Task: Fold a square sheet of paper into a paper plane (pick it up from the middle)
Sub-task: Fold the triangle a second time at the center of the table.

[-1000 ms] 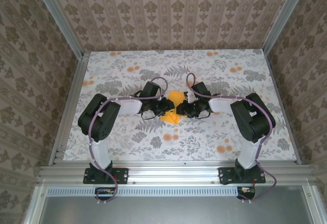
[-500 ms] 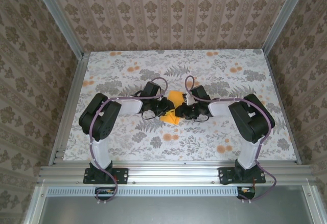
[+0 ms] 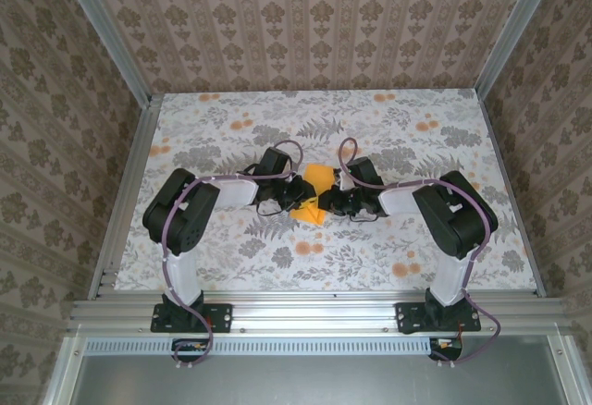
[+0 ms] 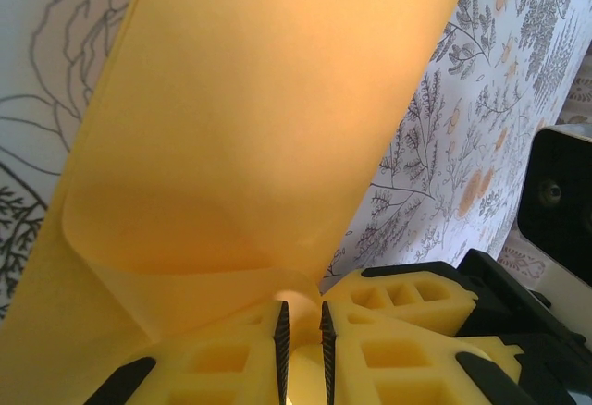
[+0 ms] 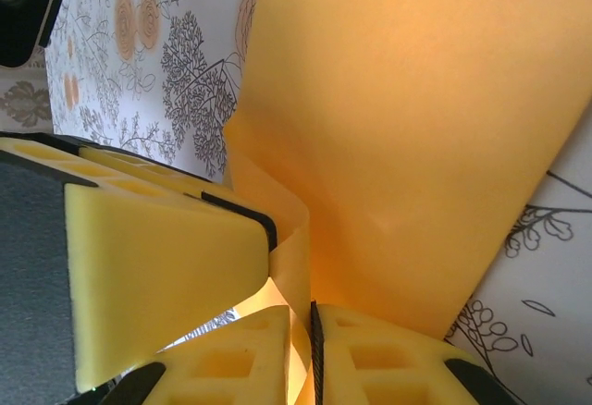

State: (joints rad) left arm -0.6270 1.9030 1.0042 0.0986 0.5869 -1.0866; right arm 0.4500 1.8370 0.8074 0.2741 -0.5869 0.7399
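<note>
Two grippers meet nose to nose over the middle of the table (image 3: 231,248), and between them we see the paper (image 3: 319,177), a small creased orange shape that shows on both the far and the near side of their fingers. From its wrist camera we find the left gripper (image 4: 301,317) pinched on a curled edge of the paper, jaws almost touching, the sheet bending up and away from them. The right gripper (image 5: 296,280) is clamped on a narrow fold of the paper running between its pads, the rest spreading out over the flowered table.
</note>
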